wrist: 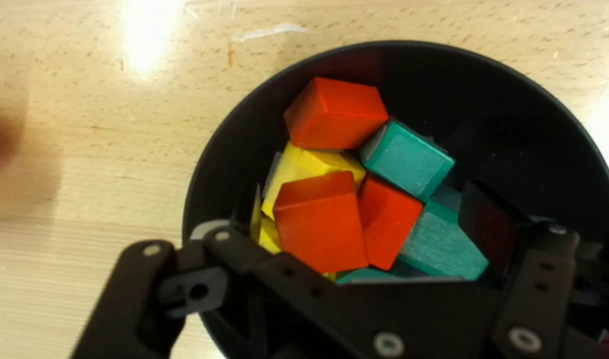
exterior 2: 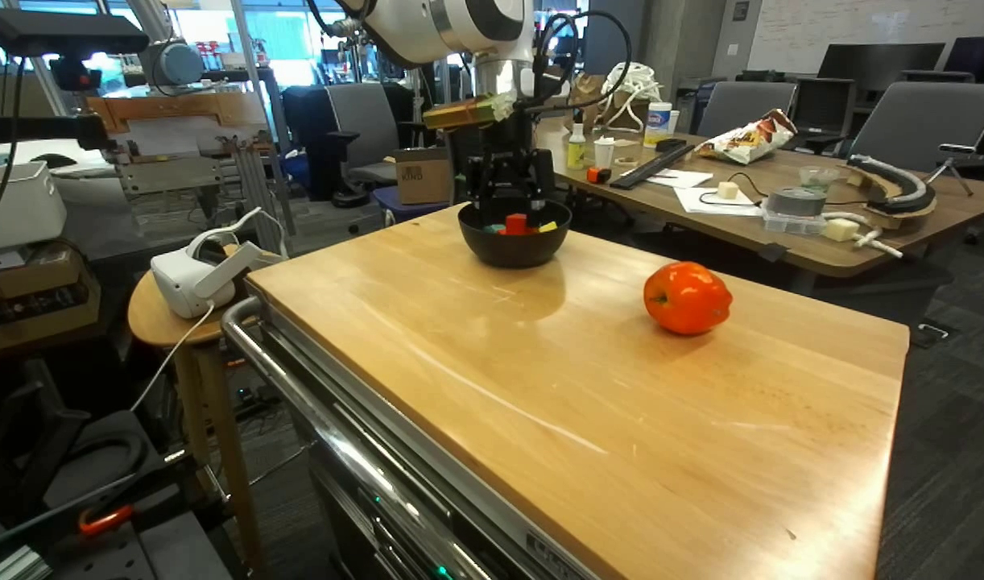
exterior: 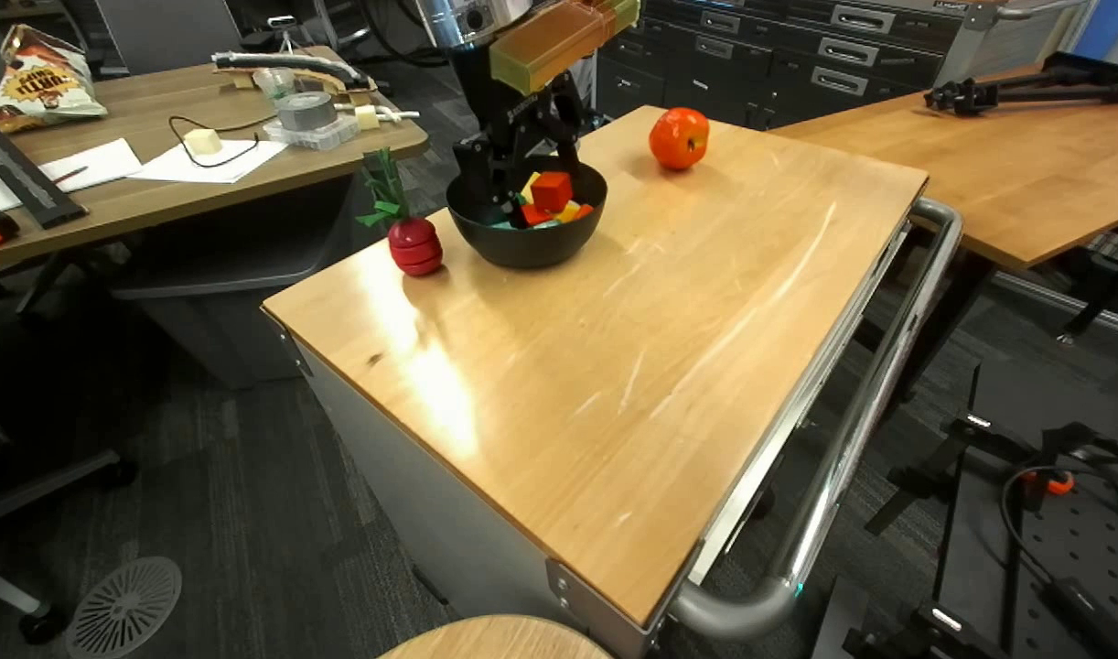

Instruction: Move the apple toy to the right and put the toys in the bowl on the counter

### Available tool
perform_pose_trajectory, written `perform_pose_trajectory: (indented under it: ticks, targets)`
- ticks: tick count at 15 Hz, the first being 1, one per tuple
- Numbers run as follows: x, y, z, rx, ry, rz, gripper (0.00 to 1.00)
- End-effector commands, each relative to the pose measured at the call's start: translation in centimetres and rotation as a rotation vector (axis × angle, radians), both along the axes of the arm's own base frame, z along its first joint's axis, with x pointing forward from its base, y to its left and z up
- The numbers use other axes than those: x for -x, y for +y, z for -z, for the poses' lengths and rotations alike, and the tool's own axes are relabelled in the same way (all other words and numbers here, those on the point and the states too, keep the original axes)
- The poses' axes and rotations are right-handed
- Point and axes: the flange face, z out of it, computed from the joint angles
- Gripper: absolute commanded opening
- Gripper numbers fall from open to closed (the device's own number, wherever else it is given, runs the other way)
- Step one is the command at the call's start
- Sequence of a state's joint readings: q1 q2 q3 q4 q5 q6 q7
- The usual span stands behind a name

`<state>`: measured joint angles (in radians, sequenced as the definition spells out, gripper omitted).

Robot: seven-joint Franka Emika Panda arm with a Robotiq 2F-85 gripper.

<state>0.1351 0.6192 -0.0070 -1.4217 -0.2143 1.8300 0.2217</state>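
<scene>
The black bowl (exterior: 527, 245) stands near an edge of the wooden counter (exterior: 669, 311). Inside it lie several toy blocks: red (wrist: 334, 112), yellow (wrist: 304, 167) and green (wrist: 409, 159). My gripper (wrist: 372, 219) reaches down into the bowl with its fingers spread wide apart. A red block (wrist: 322, 224) lies between them, closer to the left-hand finger, with a visible gap to the right-hand one. The orange-red apple toy (exterior 2: 687, 297) rests on the counter, apart from the bowl. Beside the bowl is a dark-red round toy (exterior: 415, 245) with green leaves. My gripper's body hides some blocks.
A metal rail (exterior: 852, 430) runs along one counter side. A cluttered desk (exterior 2: 701, 201) stands behind, holding a ruler, papers and a chip bag (exterior 2: 750, 137). A white headset (exterior 2: 198, 274) sits on a stool near a counter corner. Another wooden table (exterior: 1016, 174) adjoins.
</scene>
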Motion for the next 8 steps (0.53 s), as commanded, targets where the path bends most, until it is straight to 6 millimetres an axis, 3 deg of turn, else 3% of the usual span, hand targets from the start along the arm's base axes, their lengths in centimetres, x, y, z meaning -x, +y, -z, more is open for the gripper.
perform_pose_trajectory:
  ticks: [1, 2, 3, 5, 8]
  targets:
    - [-0.14, 0.49, -0.12, 0.028, -0.008, 0.001, 1.0]
    - [-0.17, 0.49, 0.02, 0.03, -0.005, 0.0, 0.94]
    - [-0.18, 0.52, 0.14, 0.03, -0.002, -0.001, 0.73]
    - [-0.15, 0.5, 0.24, 0.027, 0.0, -0.003, 0.68]
    - [-0.04, 0.44, -0.08, 0.016, -0.008, -0.007, 0.45]
